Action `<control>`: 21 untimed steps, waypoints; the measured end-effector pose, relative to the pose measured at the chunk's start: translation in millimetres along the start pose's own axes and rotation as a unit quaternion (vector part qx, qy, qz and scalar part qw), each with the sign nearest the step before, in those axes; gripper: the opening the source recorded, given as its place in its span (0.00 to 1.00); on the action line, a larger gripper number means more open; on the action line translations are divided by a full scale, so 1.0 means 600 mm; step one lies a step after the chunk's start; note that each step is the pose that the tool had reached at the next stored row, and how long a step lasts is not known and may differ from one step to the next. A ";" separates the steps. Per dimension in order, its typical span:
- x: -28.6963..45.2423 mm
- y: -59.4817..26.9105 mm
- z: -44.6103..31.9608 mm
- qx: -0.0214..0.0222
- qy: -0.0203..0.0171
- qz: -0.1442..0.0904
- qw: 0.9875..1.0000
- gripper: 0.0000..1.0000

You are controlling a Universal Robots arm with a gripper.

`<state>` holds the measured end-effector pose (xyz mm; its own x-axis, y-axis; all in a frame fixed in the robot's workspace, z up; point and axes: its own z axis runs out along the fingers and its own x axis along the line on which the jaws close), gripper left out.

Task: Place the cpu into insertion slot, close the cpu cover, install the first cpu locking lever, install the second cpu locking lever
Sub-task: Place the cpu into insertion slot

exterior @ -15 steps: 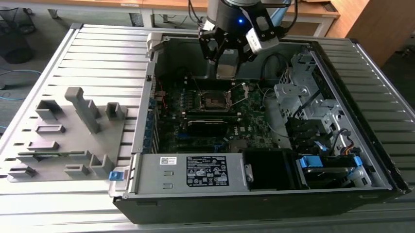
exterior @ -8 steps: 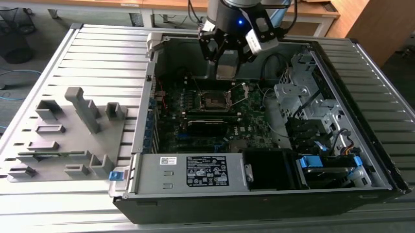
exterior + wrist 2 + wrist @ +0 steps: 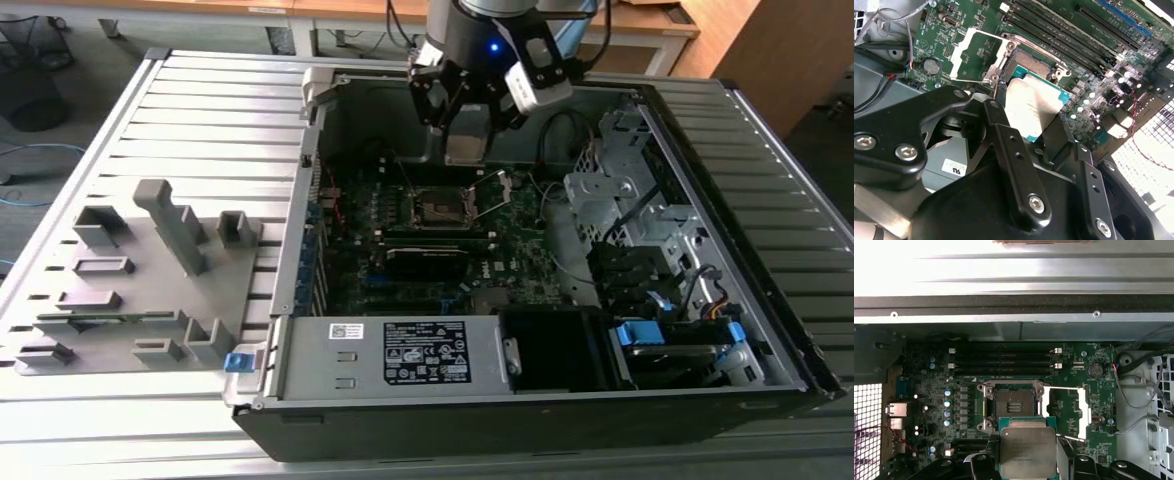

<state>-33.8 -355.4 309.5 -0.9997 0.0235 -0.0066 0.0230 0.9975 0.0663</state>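
Presently, cpu, clamped in gripper, hovers seemingly just short of the bare insertion slot, cpu cover swung aside; good seating would call for level descent, edges squared.

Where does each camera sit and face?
Exterior view: high, looking down into the open case; arm and gripper show.
First wrist view: on the wrist, facing straight down on the slot; fingers show.
Second wrist view: on the wrist, slanting past the gripper's body toward the slot.
Both wrist views share the held cpu, slot, open cover.
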 end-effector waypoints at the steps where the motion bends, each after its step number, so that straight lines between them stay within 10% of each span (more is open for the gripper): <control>1: 0.000 0.000 0.001 0.000 0.000 0.000 1.000 0.54; 21: 0.000 0.000 0.006 0.000 0.000 0.000 1.000 0.54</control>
<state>-33.8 -355.4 306.1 -0.9997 0.0235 -0.0064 0.0231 0.9976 0.0658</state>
